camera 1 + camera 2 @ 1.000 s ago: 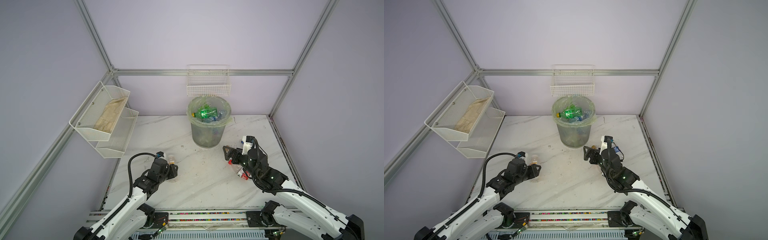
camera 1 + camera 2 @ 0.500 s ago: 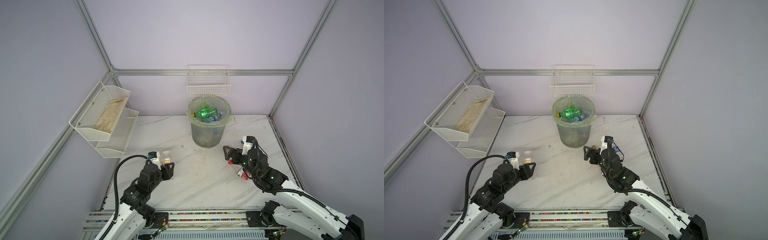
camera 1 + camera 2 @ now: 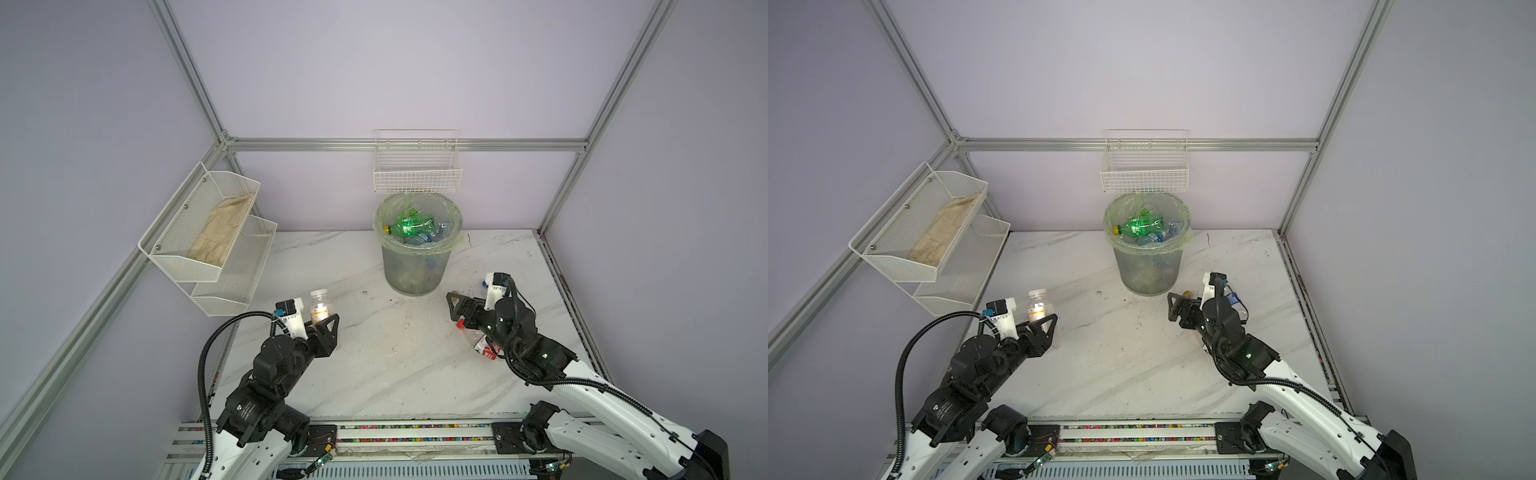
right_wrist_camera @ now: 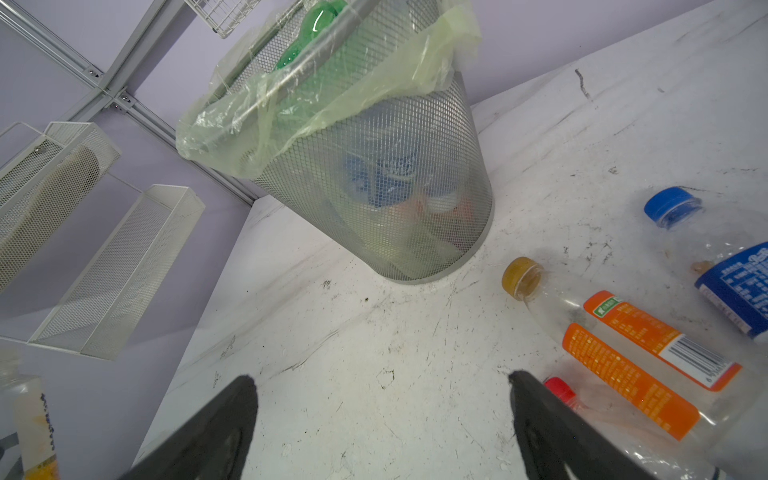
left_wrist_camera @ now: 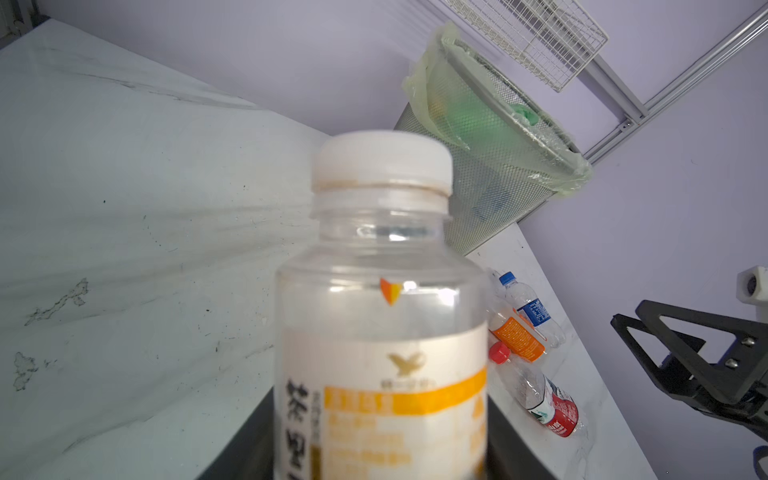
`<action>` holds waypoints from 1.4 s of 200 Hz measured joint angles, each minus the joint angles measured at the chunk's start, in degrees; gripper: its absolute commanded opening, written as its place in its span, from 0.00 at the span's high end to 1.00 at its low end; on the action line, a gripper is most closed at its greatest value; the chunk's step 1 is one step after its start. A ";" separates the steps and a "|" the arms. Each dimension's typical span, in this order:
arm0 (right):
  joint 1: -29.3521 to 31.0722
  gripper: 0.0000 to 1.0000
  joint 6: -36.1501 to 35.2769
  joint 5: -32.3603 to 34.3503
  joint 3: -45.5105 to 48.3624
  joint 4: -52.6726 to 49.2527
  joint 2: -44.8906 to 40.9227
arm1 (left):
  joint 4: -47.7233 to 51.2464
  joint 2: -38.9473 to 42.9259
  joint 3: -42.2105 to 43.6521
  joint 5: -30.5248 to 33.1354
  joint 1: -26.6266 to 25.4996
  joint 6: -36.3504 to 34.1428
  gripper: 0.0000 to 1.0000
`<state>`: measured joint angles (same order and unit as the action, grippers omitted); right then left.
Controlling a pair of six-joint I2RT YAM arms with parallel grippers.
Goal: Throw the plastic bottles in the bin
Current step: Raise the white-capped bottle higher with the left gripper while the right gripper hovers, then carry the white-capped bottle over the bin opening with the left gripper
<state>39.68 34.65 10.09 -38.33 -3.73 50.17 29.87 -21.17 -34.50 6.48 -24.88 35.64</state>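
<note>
A: Where is there room to pass?
B: The middle of the surface (image 3: 374, 365) is bare, from the front edge up to the bin (image 3: 415, 270).
A: And what stands in the way?
B: The wire basket (image 3: 417, 178) hangs just above the bin's back rim. The mesh shelf (image 3: 216, 249) juts over the left edge. Three lying bottles (image 4: 623, 365) crowd the right side.

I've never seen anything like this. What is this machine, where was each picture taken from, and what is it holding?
These are two robot arms at a marble table. Two pictures look down from overhead; the two close-ups come from cameras on the arms' wrists. The left tool grips an upright white-capped bottle. The right tool is open and empty. Beside it lie a blue-label bottle, an orange-label bottle and a red-label bottle. The mesh bin holds more, including a green bottle.
</note>
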 measured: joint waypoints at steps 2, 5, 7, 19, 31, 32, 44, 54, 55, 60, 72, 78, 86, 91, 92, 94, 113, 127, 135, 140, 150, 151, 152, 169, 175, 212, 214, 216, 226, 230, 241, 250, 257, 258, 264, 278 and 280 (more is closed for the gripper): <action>0.00 0.04 0.02 0.00 0.00 0.00 0.00 | -0.04 0.11 -0.02 0.00 0.00 -0.07 0.91; 0.00 0.04 0.07 0.00 0.00 0.00 0.00 | -0.17 0.31 -0.02 0.00 0.00 -0.31 0.91; 0.00 0.04 0.09 0.02 0.00 0.00 0.00 | -0.28 0.46 -0.02 0.00 0.00 -0.35 0.91; 0.02 0.04 0.33 0.02 0.00 -0.02 -0.02 | -0.87 1.11 -0.15 0.02 0.00 -0.92 0.91; 0.00 0.04 0.63 0.04 0.00 -0.04 -0.02 | -1.70 1.38 -0.33 0.04 0.00 -1.49 0.91; 0.02 0.04 0.63 0.07 0.00 -0.04 -0.02 | -1.81 1.38 -0.39 0.04 0.00 -1.57 0.91; 0.00 0.04 0.76 0.07 0.00 -0.11 -0.02 | -2.62 1.25 -0.83 0.00 0.00 -2.29 0.91; 0.02 0.04 0.87 0.07 0.00 -0.24 -0.02 | -3.30 0.96 -1.44 -0.07 0.00 -2.54 0.91; 0.02 0.04 0.90 0.07 0.00 -0.26 -0.02 | -3.34 0.92 -1.46 -0.07 0.00 -2.54 0.91; 0.00 0.04 0.92 0.07 0.00 -0.37 -0.02 | -3.76 0.68 -1.81 -0.11 0.00 -2.69 0.91; 0.00 0.04 1.07 0.07 0.00 -0.57 -0.02 | -4.66 -0.07 -2.60 -0.31 0.00 -3.28 0.92; 0.00 0.04 1.11 0.07 0.00 -0.68 -0.02 | -5.29 -0.57 -2.99 -0.46 0.00 -3.50 0.91; 0.00 0.04 1.14 0.07 0.00 -0.85 -0.04 | -5.86 -1.22 -3.54 -0.70 0.00 -3.80 0.91; 0.02 0.04 1.14 0.07 0.00 -0.98 -0.04 | -6.34 -1.73 -3.89 -0.85 0.00 -3.85 0.91; 0.00 0.04 1.14 0.07 0.00 -0.98 -0.04 | -6.38 -1.79 -3.96 -0.87 0.00 -3.87 0.91; 0.00 0.04 1.16 0.07 0.00 -1.03 -0.04 | -6.58 -2.01 -4.13 -0.96 0.00 -3.87 0.91; 0.02 0.04 1.20 0.07 0.00 -1.38 -0.04 | -8.09 -3.72 -5.55 -1.66 0.00 -4.07 0.91; 0.02 0.04 1.31 0.09 0.00 -1.53 -0.04 | -9.66 -4.83 -6.32 -2.03 0.00 -4.46 0.91; 0.02 0.04 1.36 0.09 0.00 -1.66 -0.04 | -10.36 -5.49 -6.75 -2.25 0.00 -4.76 0.92; 0.02 0.04 1.36 0.11 0.00 -1.73 -0.04 | -10.88 -6.03 -7.10 -2.40 0.00 -4.87 0.91; 0.00 0.04 1.40 0.15 0.00 -1.77 -0.04 | -11.74 -7.28 -7.89 -2.86 0.00 -5.11 0.91; 0.00 0.04 1.42 0.15 0.00 -1.77 -0.04 | -11.76 -7.37 -7.96 -2.86 0.00 -5.11 0.91; 0.02 0.04 1.44 0.15 0.00 -1.79 -0.04 | -11.87 -7.54 -8.11 -2.97 0.00 -5.14 0.91; 0.02 0.04 1.55 0.17 0.00 -1.92 -0.04 | -12.96 -10.03 -10.16 -3.69 0.00 -5.40 0.91; 0.02 0.04 1.57 0.17 0.00 -1.99 -0.07 | -13.38 -11.02 -11.08 -3.98 0.00 -5.51 0.91; 0.02 0.04 1.77 0.31 0.00 -2.27 -1.27 | -16.44 -15.45 -15.78 -5.49 0.00 -6.60 0.92; 0.02 0.04 1.77 0.35 0.00 -2.27 -1.38 | -16.68 -15.65 -16.00 -5.57 0.00 -6.69 0.91; 0.02 0.04 1.77 0.37 0.00 -2.27 -1.49 | -17.05 -15.82 -16.20 -5.68 0.00 -6.75 0.91; 0.02 0.04 1.77 0.50 0.00 -2.32 -1.88 | -18.51 -16.57 -16.85 -6.23 0.00 -6.80 0.91; 0.00 0.04 1.77 0.61 0.00 -2.36 -2.01 | -19.23 -16.83 -17.03 -6.40 0.00 -6.80 0.91; 0.02 0.04 1.77 0.70 0.00 -2.40 -2.29 | -21.57 -17.44 -17.16 -6.93 0.00 -6.80 0.91; 0.00 0.04 1.77 0.85 0.00 -2.49 -2.47 | -23.43 -17.94 -17.16 -7.32 0.00 -6.80 0.92; 0.02 0.04 1.77 0.90 0.00 -2.54 -2.58 | -25.03 -18.40 -17.18 -7.58 0.00 -6.80 0.91; 0.02 0.04 1.77 0.90 0.00 -2.54 -2.60 | -25.20 -18.47 -17.18 -7.58 0.00 -6.80 0.91; 0.00 0.04 1.77 0.96 0.00 -2.56 -2.64 | -26.32 -18.95 -17.25 -7.74 0.00 -6.80 0.91; 0.02 0.04 1.77 1.05 0.00 -2.60 -2.67 | -28.15 -20.52 -18.21 -8.02 0.00 -6.80 0.91; 0.02 0.04 1.77 1.05 0.00 -2.60 -2.67 | -28.39 -20.70 -18.36 -8.04 0.00 -6.80 0.91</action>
<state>39.70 36.42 11.14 -38.33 -6.33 47.51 1.48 -41.87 -52.86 -1.56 -24.88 28.84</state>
